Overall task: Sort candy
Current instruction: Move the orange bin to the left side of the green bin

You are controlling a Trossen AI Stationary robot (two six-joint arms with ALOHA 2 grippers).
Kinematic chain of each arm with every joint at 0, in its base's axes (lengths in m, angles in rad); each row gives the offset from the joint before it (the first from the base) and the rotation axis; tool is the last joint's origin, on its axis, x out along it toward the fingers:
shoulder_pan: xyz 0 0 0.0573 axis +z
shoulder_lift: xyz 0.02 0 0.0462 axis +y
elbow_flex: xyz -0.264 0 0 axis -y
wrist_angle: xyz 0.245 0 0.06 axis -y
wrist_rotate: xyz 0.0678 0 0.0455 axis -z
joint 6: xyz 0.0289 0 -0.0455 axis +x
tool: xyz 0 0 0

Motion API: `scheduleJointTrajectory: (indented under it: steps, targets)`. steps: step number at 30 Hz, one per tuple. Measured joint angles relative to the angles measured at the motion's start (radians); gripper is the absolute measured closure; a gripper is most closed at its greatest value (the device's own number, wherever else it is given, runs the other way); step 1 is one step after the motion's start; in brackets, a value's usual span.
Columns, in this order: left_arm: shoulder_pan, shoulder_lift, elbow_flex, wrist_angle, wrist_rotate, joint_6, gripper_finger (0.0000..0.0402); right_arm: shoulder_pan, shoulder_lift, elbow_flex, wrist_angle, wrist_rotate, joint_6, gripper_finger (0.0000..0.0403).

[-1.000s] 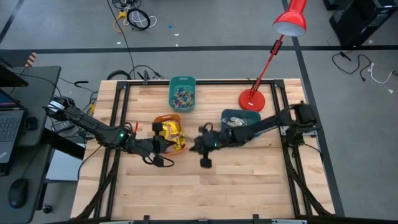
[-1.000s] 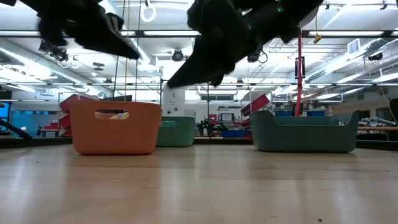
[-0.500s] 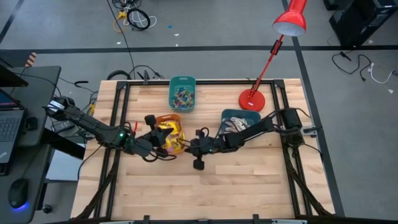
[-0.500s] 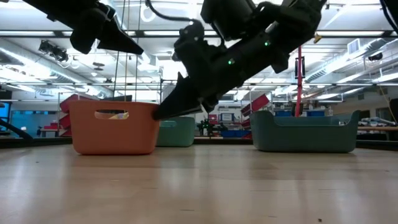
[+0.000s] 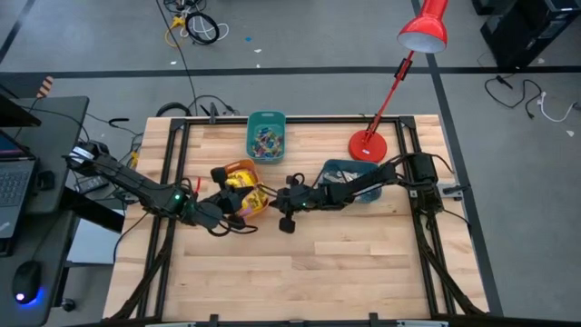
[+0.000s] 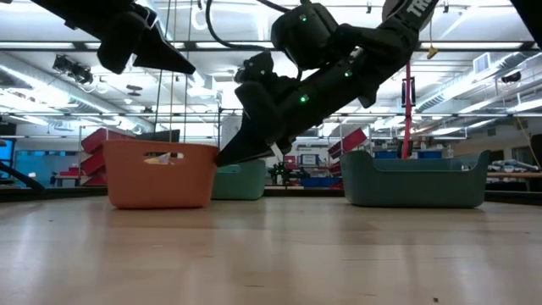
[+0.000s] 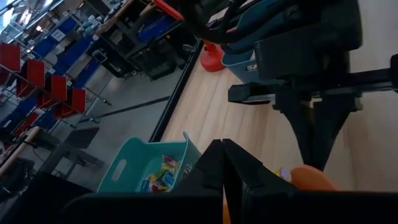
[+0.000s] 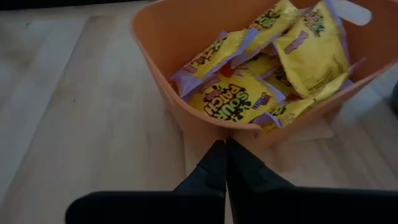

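Across the table (image 5: 363, 272), no loose candy shows — sorting looks all but done: yellow packets (image 8: 242, 93) fill the orange bin (image 5: 243, 188) at centre-left, mixed coloured pieces (image 5: 265, 141) the teal bin (image 5: 266, 135) at the far edge, pale sticks (image 5: 342, 179) the dark teal bin (image 5: 349, 180) at right. The near half lies open for moving; the red lamp (image 5: 390, 86) crowds the far right. Left gripper (image 5: 238, 208) and right gripper (image 5: 272, 202) flank the orange bin, both pressed together, holding nothing.
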Motion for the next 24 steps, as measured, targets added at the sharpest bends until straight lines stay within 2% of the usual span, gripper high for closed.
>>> scheduleJointTrajectory:
  steps: [11,17,19,24]
  targets:
    - [0.0,0.0,0.0,0.0,-0.036,0.001,0.0401,-0.053,0.0,0.0,0.012,-0.013,-0.043,0.0403]
    - [0.0,0.0,0.0,-0.003,-0.018,-0.001,0.0401,-0.083,0.0,0.001,0.019,-0.066,-0.083,0.0403]
    - [-0.001,0.0,0.0,-0.014,0.077,-0.003,0.0402,-0.086,-0.004,0.002,-0.012,-0.068,-0.1,0.0403]
    - [-0.053,0.0,0.0,-0.044,0.417,-0.059,0.0401,-0.078,-0.036,0.002,-0.129,-0.045,-0.106,0.0403]
